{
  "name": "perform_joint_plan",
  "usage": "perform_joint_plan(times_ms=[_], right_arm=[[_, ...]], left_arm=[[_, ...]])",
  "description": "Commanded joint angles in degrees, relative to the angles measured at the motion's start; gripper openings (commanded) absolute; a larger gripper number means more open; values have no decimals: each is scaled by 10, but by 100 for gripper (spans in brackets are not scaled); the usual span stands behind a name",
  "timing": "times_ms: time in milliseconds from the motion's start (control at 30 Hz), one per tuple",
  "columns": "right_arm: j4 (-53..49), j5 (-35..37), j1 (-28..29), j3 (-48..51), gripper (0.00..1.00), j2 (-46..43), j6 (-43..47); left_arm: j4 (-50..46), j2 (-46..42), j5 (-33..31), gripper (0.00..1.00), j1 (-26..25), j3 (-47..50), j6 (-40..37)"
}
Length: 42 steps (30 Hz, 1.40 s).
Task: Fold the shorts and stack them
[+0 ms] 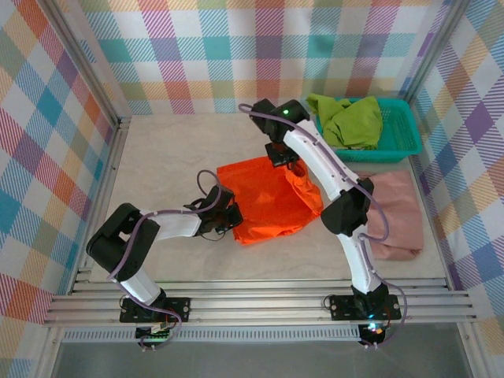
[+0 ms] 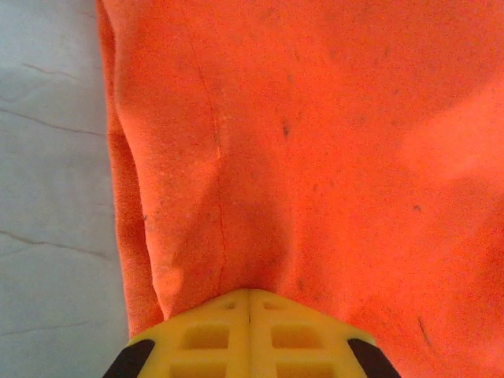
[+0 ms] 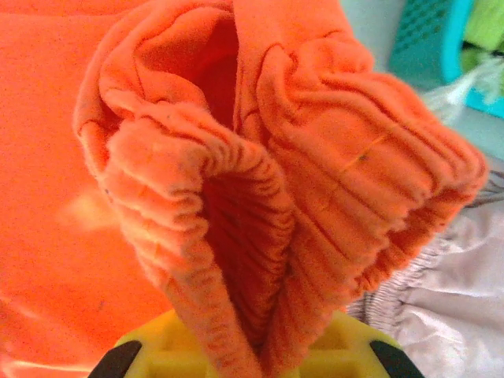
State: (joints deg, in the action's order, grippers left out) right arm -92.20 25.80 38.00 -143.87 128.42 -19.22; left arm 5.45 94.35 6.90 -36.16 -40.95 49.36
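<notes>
Far left, the pale, faintly creased table surface lies bare beside the cloth. Left gripper sits low at the near-left edge of the bright orange soft fabric shorts. Its yellow fingers are pressed together, with the orange cloth puckering into folds that run straight to the tips, so a thin pinch of fabric is caught there. The orange shorts are spread mid-table, roughly flat, with their far-right corner bunched upward. Right gripper reaches over that corner from the right. The wrist view shows the ribbed, gathered waistband doubled over and clamped between the closed fingers, the elastic standing up in a loose loop. Right of centre, the dusty pink soft fabric shorts lie flat on the table, partly under the right arm and just beside the orange waistband. Far right at the back corner, the teal plastic mesh basket holds the crumpled lime green fabric shorts, one fold draped over its left rim.
</notes>
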Motion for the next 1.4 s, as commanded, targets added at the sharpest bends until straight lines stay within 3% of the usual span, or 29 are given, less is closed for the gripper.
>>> perform_joint_plan(times_ms=[0,933,1167,1267,1367], right_arm=[[-42,-43,13,-18,0,23,-36],[60,-219,67,-15,3,144,-93],[87,-242,67,4,10,158,-94],[97,-264,67,6,16,160,-95],[124,-324,65,5,32,153,-93]], left_arm=[[-16,28,4,1,-14,22,11],[-6,44,2,5,-25,4,17],[-42,-22,-22,29,-25,18,16],[-67,-82,-50,51,-25,42,19],[-86,-145,-67,68,-24,71,20]])
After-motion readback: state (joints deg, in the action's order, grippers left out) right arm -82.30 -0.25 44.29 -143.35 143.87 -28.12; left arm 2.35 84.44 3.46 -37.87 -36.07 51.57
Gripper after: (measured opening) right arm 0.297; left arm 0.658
